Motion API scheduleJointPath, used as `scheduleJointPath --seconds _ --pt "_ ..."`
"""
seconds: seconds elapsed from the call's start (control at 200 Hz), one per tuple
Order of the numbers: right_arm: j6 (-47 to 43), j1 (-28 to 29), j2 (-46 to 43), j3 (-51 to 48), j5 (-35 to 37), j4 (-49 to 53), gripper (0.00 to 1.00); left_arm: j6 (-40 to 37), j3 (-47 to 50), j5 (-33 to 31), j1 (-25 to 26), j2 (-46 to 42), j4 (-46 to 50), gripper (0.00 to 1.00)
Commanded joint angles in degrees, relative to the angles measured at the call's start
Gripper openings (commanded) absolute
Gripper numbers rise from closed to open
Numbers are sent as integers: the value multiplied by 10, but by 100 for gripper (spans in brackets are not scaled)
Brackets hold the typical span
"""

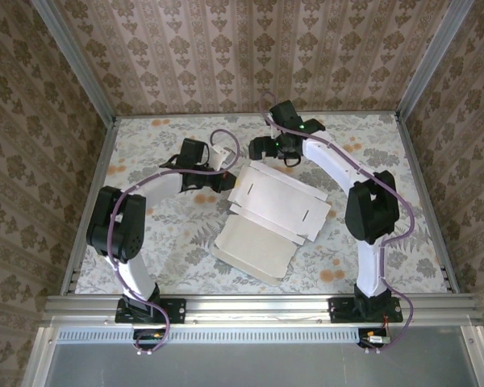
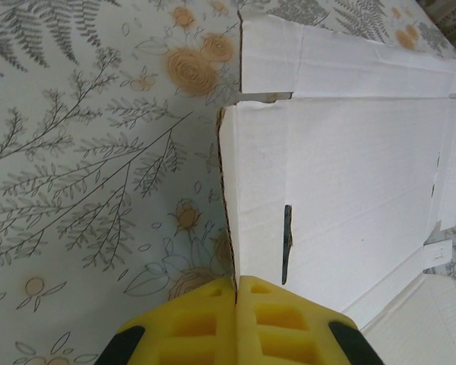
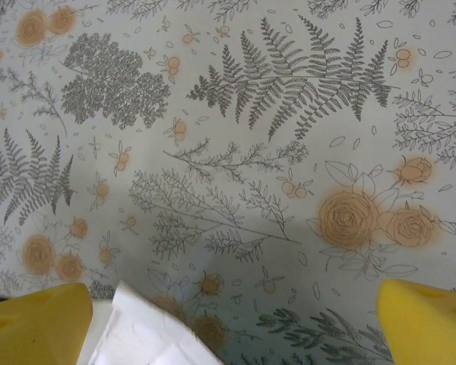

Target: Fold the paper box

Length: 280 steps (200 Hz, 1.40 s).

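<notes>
Floral tabletop [image 1: 145, 153], damask-papered walls [image 1: 226, 48]. One paper box [image 1: 274, 205] lies flat, white side up, mid-tabletop. Two arms [image 1: 121, 234]: left tool [image 2: 235, 287] pinched shut on its edge; right tool [image 3: 235, 312] spread wide, empty.

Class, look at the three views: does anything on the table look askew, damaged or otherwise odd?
The white card paper box lies skewed, diagonal to the edges of the floral-patterned table, one edge pinched in the shut left tool. No tears or spills show.
</notes>
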<state>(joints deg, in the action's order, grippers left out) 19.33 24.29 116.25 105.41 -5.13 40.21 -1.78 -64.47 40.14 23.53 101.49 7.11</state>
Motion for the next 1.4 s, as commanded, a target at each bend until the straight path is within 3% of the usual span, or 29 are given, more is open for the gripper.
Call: scheduleJointPath --seconds 0.0,0.53,1.395 --pt "25 4 26 41 23 46 98 -9 -4 10 6 -14 -10 0" --pt "11 13 54 65 35 78 95 -12 -2 -9 12 -16 -9 0" --pt "-4 13 -45 -39 44 48 84 -13 -8 -18 9 -12 2 0"
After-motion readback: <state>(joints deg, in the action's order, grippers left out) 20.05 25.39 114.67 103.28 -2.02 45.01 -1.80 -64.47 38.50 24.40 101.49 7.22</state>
